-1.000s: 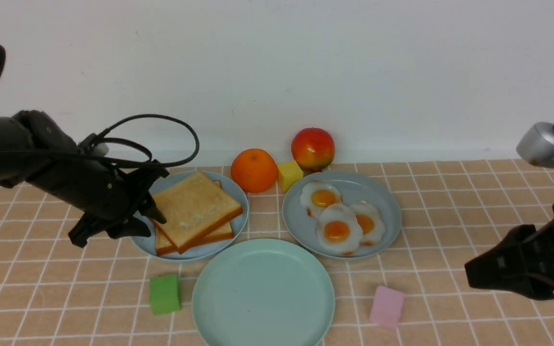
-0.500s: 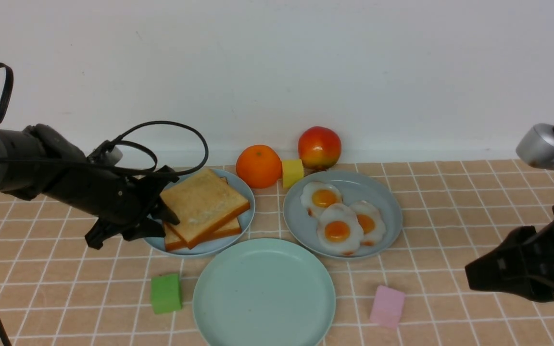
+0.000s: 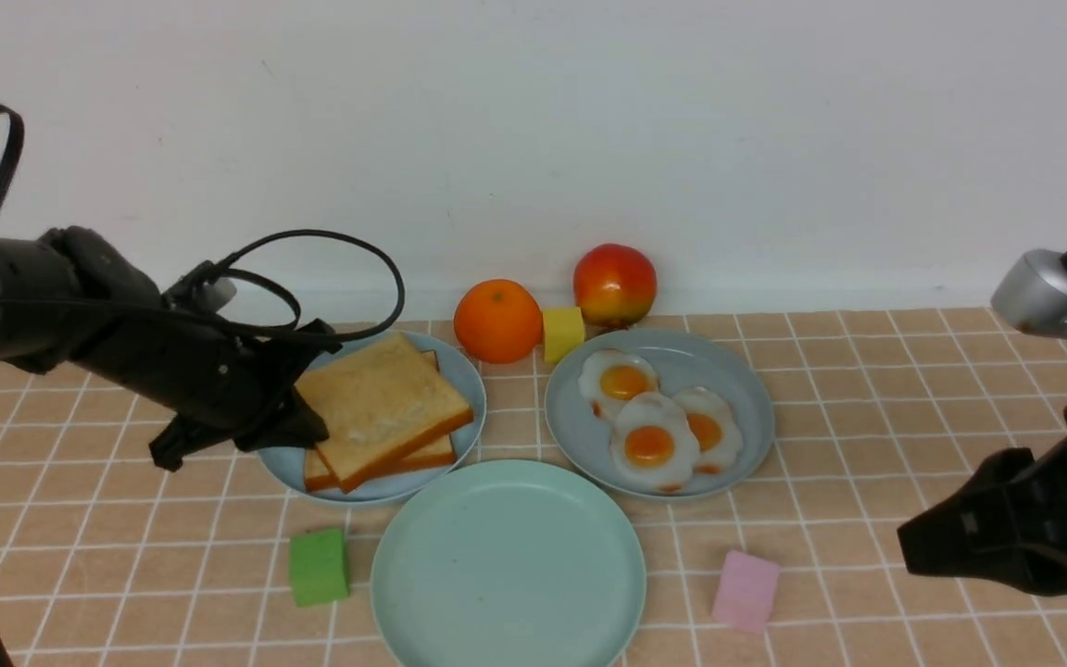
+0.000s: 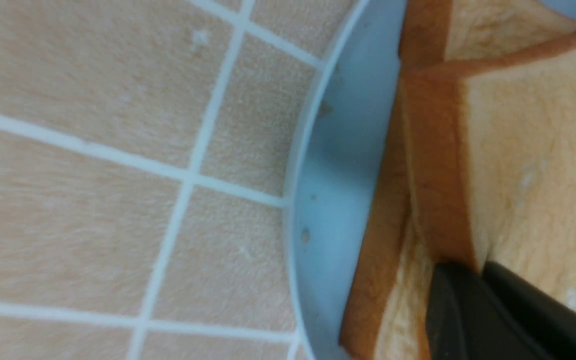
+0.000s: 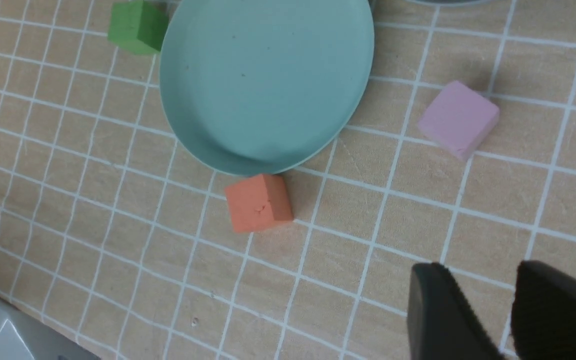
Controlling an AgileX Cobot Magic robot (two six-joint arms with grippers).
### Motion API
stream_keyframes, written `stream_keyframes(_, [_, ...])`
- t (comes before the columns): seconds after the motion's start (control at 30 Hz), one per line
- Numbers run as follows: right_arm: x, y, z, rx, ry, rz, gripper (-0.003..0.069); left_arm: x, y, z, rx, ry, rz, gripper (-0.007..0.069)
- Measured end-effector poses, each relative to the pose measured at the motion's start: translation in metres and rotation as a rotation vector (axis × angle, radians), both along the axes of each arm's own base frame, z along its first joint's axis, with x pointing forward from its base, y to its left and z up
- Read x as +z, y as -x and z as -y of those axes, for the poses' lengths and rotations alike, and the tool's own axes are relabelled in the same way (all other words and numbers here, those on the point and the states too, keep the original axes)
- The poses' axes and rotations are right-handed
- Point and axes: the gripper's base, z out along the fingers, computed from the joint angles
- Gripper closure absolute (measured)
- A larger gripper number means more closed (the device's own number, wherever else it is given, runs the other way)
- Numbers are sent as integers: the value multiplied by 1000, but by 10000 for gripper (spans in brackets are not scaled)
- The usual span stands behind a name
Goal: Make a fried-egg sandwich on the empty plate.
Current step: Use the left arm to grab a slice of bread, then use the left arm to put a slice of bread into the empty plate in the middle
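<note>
The empty plate (image 3: 508, 556) is round and mint green. It sits at the front of the tan tiled table (image 3: 867, 371), in the middle, and it has no food on it.

Behind it on the left is a light blue plate (image 3: 470, 389) with two toast slices in a pile. The left gripper (image 3: 316, 428) is at the left corner of the top toast slice (image 3: 383, 408). Up close, its two black fingers (image 4: 543, 310) are squeezed together on that corner, one on top of the slice and one under it. The bottom toast slice (image 3: 418, 454) lies flat on the plate.

Behind the mint plate on the right is a grey-blue plate (image 3: 737, 389) with three fried eggs. One fried egg (image 3: 652, 445) is at the front, one (image 3: 621, 380) is behind it, and one (image 3: 708, 431) is partly tucked under the front one.

The right gripper (image 3: 906, 547) is far off to the right, well above the table. Its fingers (image 5: 433, 310) are apart and hold nothing.

An orange (image 3: 496, 320), a yellow block (image 3: 563, 333) and a red and yellow fruit (image 3: 615, 285) stand by the wall. A green block (image 3: 318, 567) is left of the mint plate, a pink block (image 3: 745, 590) is right of it, and an orange block (image 5: 259, 202) sits just beside its front rim.
</note>
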Motion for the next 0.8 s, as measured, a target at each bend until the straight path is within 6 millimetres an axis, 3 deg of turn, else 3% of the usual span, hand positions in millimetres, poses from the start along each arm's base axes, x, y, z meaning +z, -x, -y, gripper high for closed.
stream_keyframes(0.17, [0, 0, 0, 0, 3, 1, 418, 29, 8, -3, -50, -56, 63, 637])
stream_keyframes(0.27, [0, 0, 0, 0, 3, 1, 418, 56, 19, 0, -129, -82, 127, 637])
stream_keyframes(0.37, [0, 0, 0, -1, 3, 3, 418, 69, 29, 13, -251, -90, 151, 637])
stream_keyframes(0.43, [0, -1, 0, -5, 1, 9, 418, 73, 38, 35, -368, -71, 150, 637])
stream_keyframes(0.63, [1, -2, 0, -10, 0, 18, 418, 59, 60, 78, -485, -28, 83, 637])
stream_keyframes(0.8, [1, -3, 0, -16, -2, 30, 418, 29, 70, 84, -447, -24, -14, 637])
